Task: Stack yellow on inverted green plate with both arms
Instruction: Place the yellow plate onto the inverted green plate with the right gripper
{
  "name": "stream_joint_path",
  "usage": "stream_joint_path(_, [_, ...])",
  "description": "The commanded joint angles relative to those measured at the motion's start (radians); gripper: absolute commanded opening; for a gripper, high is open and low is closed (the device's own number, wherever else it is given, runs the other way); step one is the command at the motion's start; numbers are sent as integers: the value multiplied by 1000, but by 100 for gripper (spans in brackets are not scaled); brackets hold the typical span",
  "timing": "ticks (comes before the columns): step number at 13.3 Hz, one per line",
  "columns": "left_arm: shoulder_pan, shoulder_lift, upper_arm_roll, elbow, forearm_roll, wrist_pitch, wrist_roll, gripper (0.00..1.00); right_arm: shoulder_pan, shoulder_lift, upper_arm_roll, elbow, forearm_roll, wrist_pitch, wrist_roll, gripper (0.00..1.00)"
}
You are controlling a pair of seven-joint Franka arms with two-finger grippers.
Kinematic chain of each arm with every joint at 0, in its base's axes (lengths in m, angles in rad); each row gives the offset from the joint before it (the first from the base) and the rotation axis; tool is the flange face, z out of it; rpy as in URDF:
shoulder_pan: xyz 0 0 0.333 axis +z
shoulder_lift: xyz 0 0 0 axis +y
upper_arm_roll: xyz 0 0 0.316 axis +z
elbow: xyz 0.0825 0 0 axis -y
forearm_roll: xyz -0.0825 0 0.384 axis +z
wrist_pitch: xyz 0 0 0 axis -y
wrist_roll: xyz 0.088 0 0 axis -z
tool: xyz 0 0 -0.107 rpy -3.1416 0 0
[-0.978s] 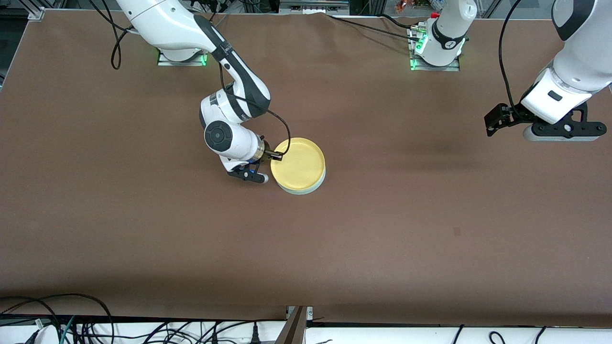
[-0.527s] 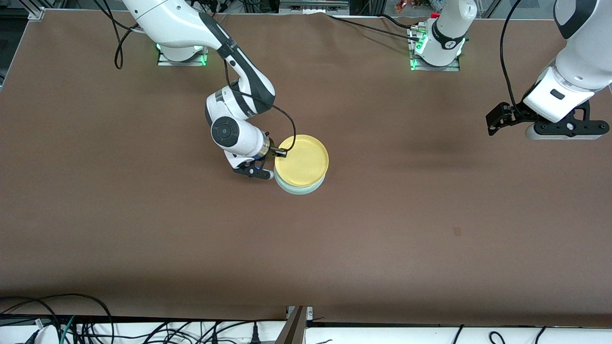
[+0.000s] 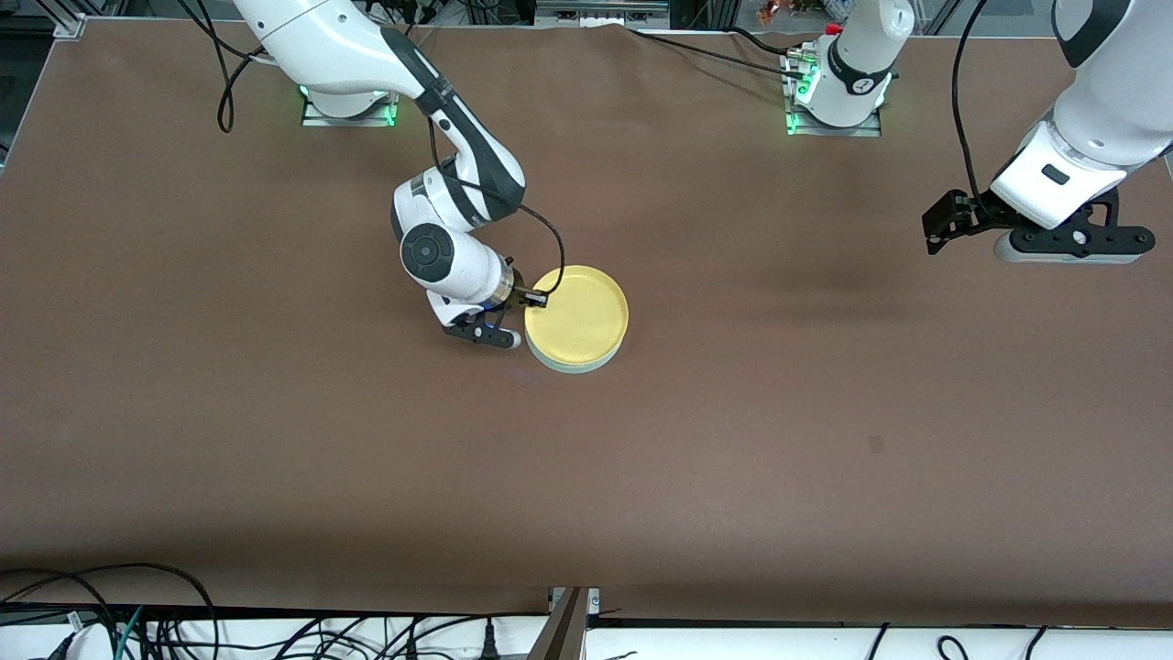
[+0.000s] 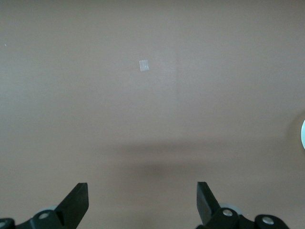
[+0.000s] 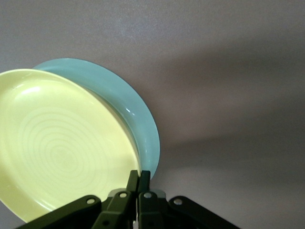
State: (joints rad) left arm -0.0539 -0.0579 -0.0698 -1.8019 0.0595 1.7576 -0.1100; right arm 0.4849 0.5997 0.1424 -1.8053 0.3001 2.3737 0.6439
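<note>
Gripping arm: right gripper (image 3: pixel 530 298) pinches the yellow plate's (image 3: pixel 577 314) rim, reaching low.
Yellow plate: on the green plate (image 3: pixel 579 367), mid-table.
Waiting arm: left gripper (image 4: pixel 143 202) spread open above bare table (image 3: pixel 825 412).

Bare table (image 3: pixel 779 431) surrounds the stacked plates (image 3: pixel 577 321) (right gripper (image 3: pixel 534 298) blocks the right-arm side).
</note>
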Motion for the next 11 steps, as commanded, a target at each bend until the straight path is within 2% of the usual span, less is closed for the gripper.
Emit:
stream_joint_path(1, [0,-8,-2,13,-17,-24,7,100,7,2,-4,-14,1,30,3,0])
stream_joint_path(2, [0,-8,-2,13,-17,-24,7,100,8,2,-3,-14,1,30,3,0])
stream_joint_path(3, [0,-8,-2,13,-17,-24,7,100,6,2,-3,-11,2,27,14,52])
stream_joint_path(4, [0,-8,-2,13,-17,-26,7,100,6,-1,-3,-8,2,27,35,100])
stream_joint_path(6, [0,-8,-2,13,-17,-26,7,100,4,-33,-13,-5,-1,15,30,100])
stream_joint_path(8, [0,-8,-1,13,-17,-26,7,100,4,-81,-62,24,-30,-69,8,100])
stream_joint_path(11, [0,-8,-1,13,-17,-27,7,100,1,-119,-177,174,-136,-349,-126,100])
